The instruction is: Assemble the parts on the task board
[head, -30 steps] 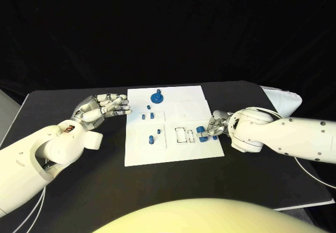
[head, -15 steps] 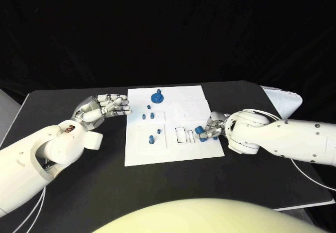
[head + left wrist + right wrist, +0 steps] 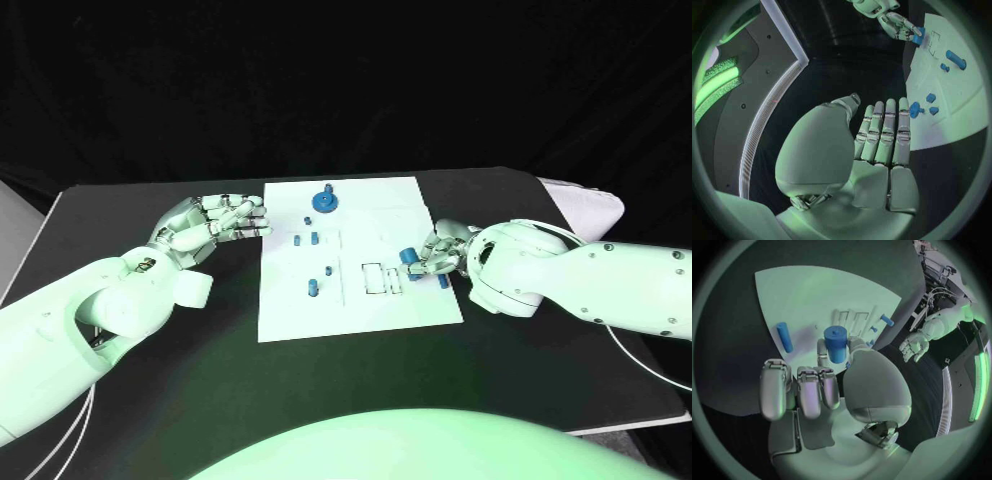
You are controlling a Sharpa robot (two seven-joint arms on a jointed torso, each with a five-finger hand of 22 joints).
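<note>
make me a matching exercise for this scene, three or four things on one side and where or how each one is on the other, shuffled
Things:
1. left hand
2. right hand
3. round blue disc with a peg
4. white task board

States:
A. holds a short blue cylinder
B. at the board's far end
C. lies mid-table between the two hands
D. empty, beside the board's edge

Pairs: 1-D, 2-A, 3-B, 4-C

Glossy white rounded arms, each with a silver segmented robot hand point(image 3: 214, 224).
</note>
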